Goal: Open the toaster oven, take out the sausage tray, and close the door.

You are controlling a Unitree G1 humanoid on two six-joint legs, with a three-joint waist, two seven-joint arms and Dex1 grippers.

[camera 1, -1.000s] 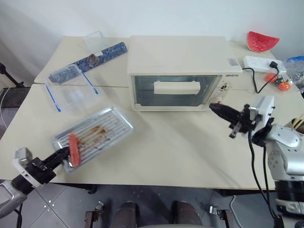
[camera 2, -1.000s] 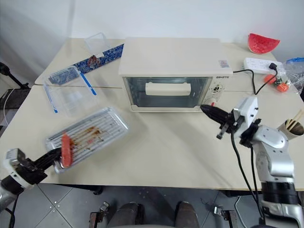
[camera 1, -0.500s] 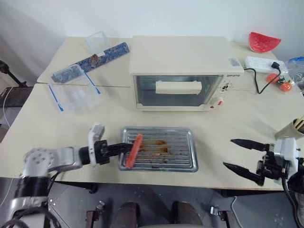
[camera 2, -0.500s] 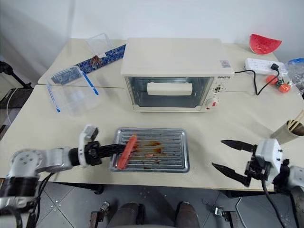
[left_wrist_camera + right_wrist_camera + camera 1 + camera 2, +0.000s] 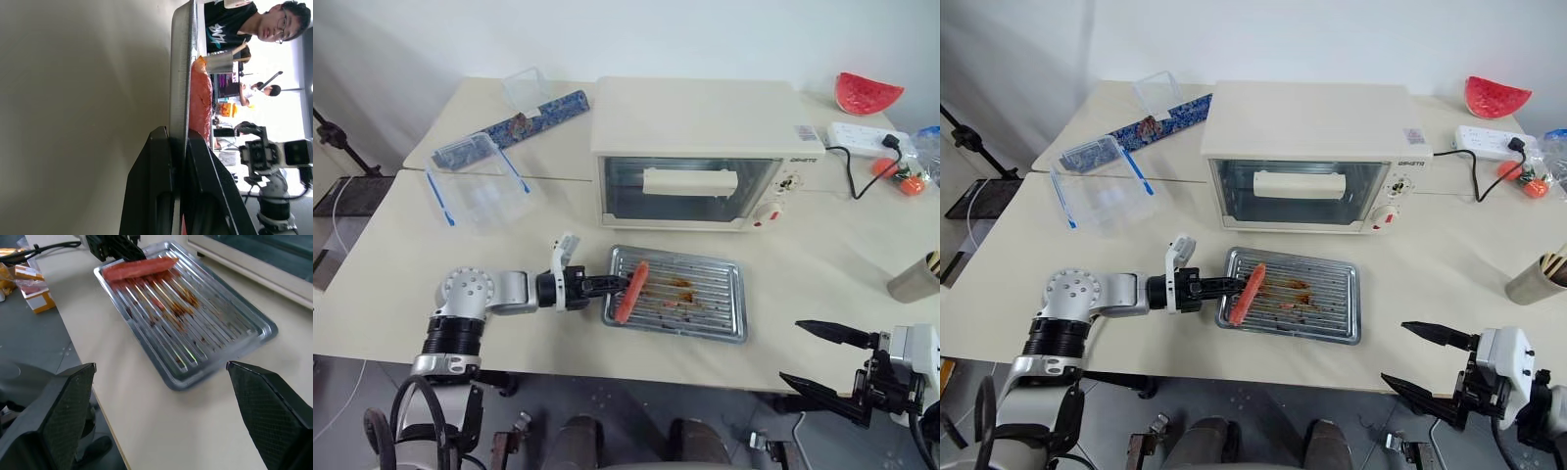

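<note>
Sausage tray (image 5: pixel 680 304), shiny ribbed silver (sauce-stained, one red sausage (image 5: pixel 630 291)), pinched by left end effector (image 5: pixel 607 283); right end effector (image 5: pixel 830 364) wide.

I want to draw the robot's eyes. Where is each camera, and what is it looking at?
Head eyes: on the head, looking down at the table, the toaster oven and both arms.
Left wrist: along the left gripper, clamped on the sausage tray rim; a person stands beyond.
Right wrist: between the open right gripper fingers, at the tray.
Shared: every view shows the tray and its sausage.
</note>
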